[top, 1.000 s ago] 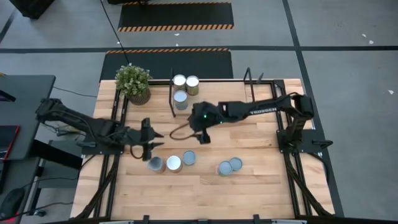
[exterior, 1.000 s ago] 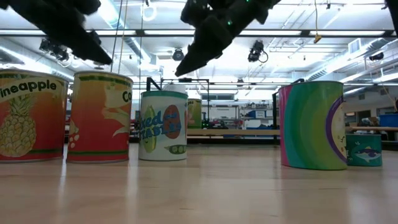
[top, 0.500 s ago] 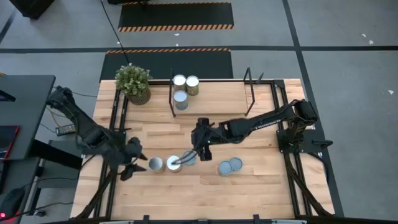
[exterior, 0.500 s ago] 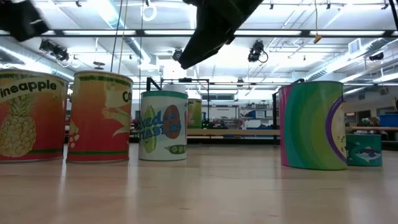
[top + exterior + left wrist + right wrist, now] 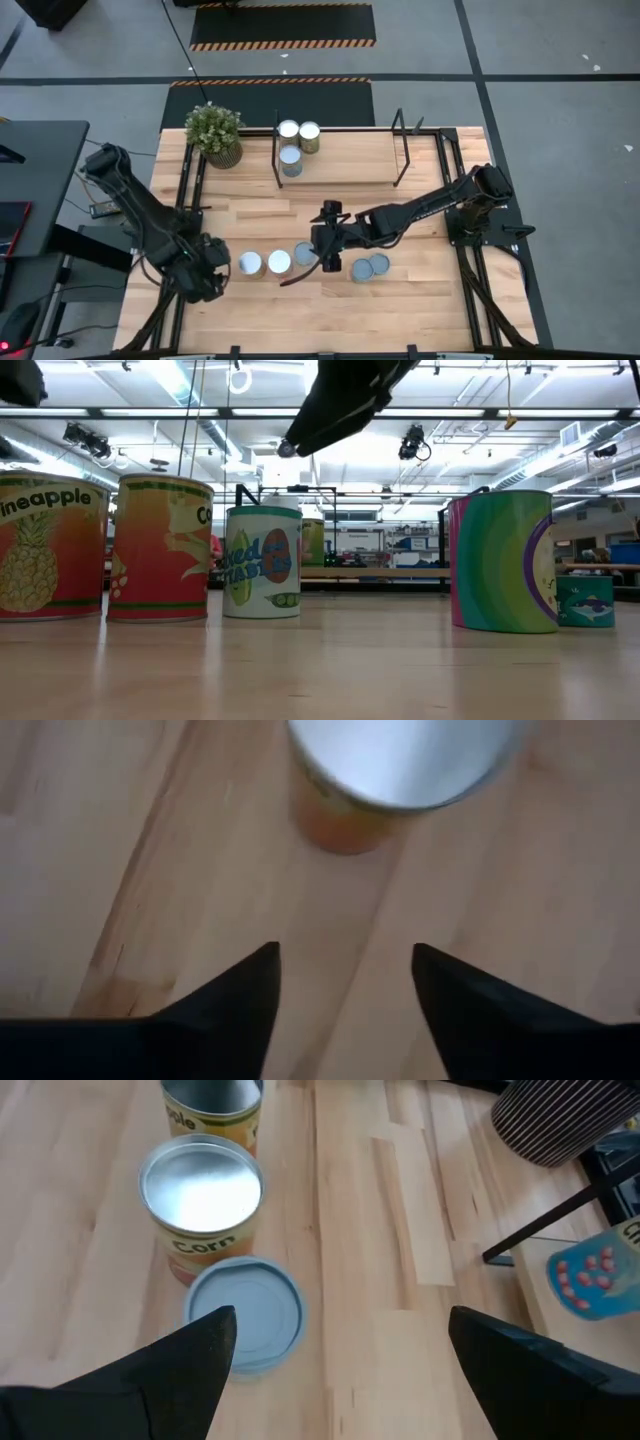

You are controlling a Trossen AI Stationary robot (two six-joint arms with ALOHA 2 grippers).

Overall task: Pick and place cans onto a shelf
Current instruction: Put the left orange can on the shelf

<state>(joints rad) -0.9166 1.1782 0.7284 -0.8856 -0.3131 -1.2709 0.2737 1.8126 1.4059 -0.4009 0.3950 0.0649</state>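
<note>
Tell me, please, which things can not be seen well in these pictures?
- Left wrist view: the orange can is blurred, and the picture's top edge cuts its lid, so no label can be read.
- Low view: the cans on the shelf are mostly hidden behind the vegetable can.
- Right wrist view: a finger of the right gripper partly covers the blue-topped can; its label does not show.
</note>
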